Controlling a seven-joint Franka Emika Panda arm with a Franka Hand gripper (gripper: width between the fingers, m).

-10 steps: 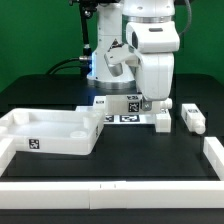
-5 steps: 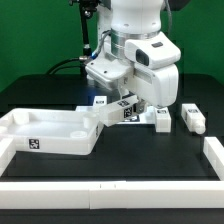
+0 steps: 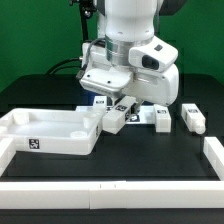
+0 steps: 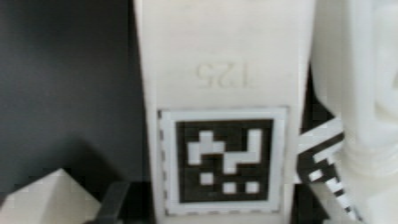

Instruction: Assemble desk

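A tilted white desk leg [image 3: 114, 122] bearing a black-and-white tag is clamped between the fingers of the gripper [image 3: 119, 108], which are kept partly apart by it, right beside the corner of the rimmed tabletop [image 3: 30, 122]. Two spare legs [image 3: 162, 119] are set farther from the tabletop.

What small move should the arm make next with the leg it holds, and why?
Probably lower the leg onto the table beside the nearest corner of the tabletop and let it go: the hand holds it tilted beside that corner, not yet seated.
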